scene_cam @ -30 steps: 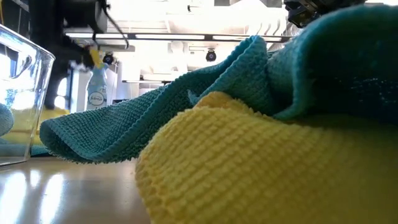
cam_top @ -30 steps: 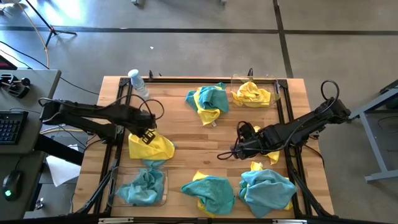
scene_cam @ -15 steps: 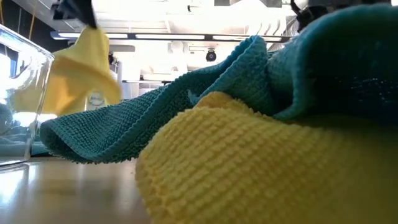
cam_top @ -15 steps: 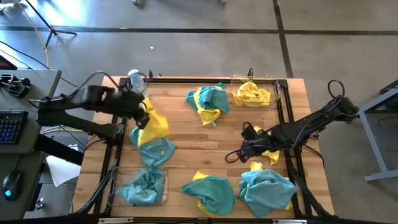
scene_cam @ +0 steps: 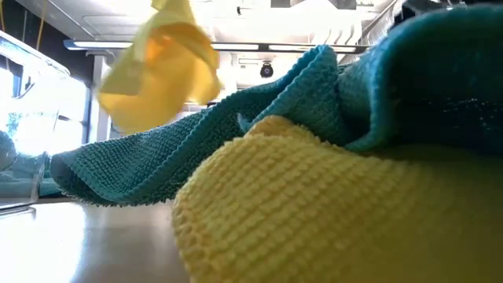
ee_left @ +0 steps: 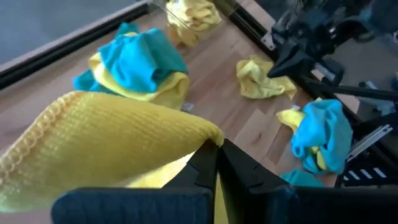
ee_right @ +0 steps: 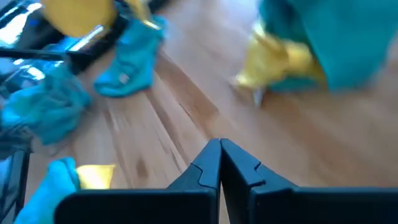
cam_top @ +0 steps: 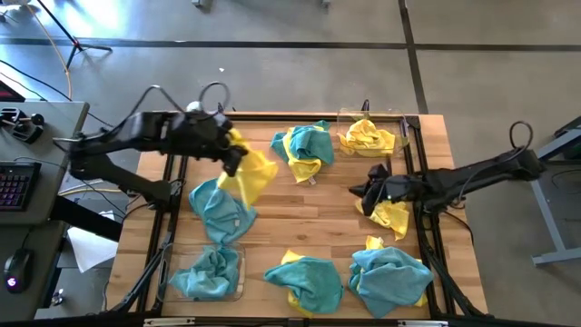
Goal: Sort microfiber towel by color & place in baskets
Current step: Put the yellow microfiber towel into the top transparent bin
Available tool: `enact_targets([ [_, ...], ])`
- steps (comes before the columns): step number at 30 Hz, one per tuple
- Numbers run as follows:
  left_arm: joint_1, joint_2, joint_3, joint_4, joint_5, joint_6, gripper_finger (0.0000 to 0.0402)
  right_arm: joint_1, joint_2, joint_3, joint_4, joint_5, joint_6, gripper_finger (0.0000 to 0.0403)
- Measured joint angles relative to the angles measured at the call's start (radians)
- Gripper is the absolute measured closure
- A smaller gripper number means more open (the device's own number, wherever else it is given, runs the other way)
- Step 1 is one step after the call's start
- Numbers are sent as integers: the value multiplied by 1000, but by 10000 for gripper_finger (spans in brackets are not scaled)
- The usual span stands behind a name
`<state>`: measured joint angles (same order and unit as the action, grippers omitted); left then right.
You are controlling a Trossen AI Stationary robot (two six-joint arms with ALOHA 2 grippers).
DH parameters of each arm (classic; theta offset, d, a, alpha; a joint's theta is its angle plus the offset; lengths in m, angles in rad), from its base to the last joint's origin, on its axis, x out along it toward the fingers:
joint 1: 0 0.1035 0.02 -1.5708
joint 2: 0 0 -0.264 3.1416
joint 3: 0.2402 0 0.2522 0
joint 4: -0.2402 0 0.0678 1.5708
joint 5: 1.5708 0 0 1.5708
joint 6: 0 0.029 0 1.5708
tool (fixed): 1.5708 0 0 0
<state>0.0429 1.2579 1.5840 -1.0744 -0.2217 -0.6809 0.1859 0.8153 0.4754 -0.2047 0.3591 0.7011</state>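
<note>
Hanging from the left gripper [cam_top: 238, 161], whose fingers are pinched on its top edge, a yellow towel [cam_top: 252, 175] drapes above the bench [cam_top: 300, 204] near its left rear corner. The right gripper [cam_top: 365, 193], fingers together and empty, hovers beside a crumpled yellow cloth [cam_top: 392, 218] at the right edge.

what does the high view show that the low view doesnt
Only the high view: both clear plastic baskets, one with teal towels, one with yellow towels, and the shut right gripper beside a crumpled yellow towel.

Only the low view: the lit room behind the table.

Both: the yellow microfiber towel held up by the left gripper, plus teal-and-yellow towel piles.
</note>
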Motion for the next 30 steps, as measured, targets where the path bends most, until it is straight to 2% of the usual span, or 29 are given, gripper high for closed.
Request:
enact_targets([
  [4, 0, 132, 96, 3, 11, 4, 401, -70, -4, 84, 40, -57, -212, 373],
  [8, 0, 255, 203, 26, 35, 6, 401, -117, 24, 189, 29, -134, -385, 318],
  [17, 0, 477, 419, 58, 83, 21, 401, -129, 151, 367, 21, -122, -748, 174],
  [23, 3, 568, 522, 135, 124, 40, 401, -129, 251, 440, 32, -121, -820, 117],
  [30, 17, 599, 600, 161, 121, 64, 401, -129, 373, 456, 24, -213, -812, 110],
])
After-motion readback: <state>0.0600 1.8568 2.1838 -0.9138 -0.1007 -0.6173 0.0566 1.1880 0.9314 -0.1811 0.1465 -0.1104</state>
